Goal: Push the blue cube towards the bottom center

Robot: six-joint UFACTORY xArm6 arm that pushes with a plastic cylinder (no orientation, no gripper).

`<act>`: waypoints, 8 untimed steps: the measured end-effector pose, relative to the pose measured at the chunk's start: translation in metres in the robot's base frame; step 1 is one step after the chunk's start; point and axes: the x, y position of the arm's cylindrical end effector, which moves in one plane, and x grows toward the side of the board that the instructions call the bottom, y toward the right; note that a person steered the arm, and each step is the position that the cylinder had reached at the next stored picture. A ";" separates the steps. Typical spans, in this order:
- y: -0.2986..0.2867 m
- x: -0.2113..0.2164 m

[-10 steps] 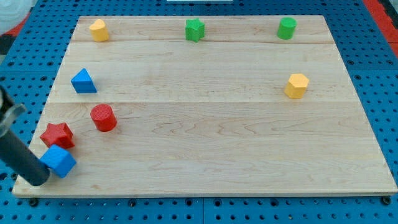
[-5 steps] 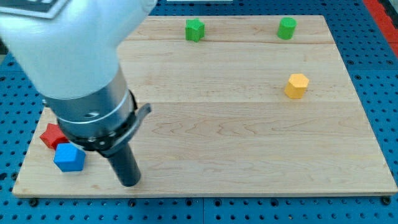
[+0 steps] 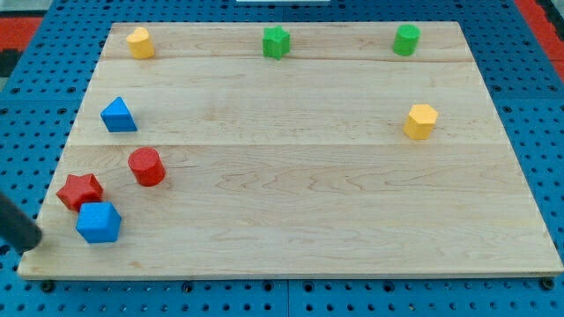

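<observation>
My tip [image 3: 33, 242] rested at the worktop's [image 3: 308, 176] lower-left edge, left of the blue cube [image 3: 98, 222], apart from it; it carried no jaws.

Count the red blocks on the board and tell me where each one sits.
2. The red cylinder stands left of the board's centre; the red star lies lower left of it, touching the blue cube. None appear hidden.

The wooden board [image 3: 308, 176] was pale tan with fine grain lines. On it were a blue cube [image 3: 98, 222], a blue triangular block [image 3: 118, 115], a red star block [image 3: 79, 190], a red cylinder [image 3: 146, 166], two yellow blocks [image 3: 139, 41] [image 3: 421, 121], a green star block [image 3: 276, 41] and a green cylinder [image 3: 406, 40]. The pegboard table [image 3: 529, 88] around it was blue with dark holes.
</observation>
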 end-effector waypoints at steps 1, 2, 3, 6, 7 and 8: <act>0.060 0.000; 0.074 -0.006; 0.064 -0.025; 0.093 -0.057; 0.149 -0.044; 0.189 -0.025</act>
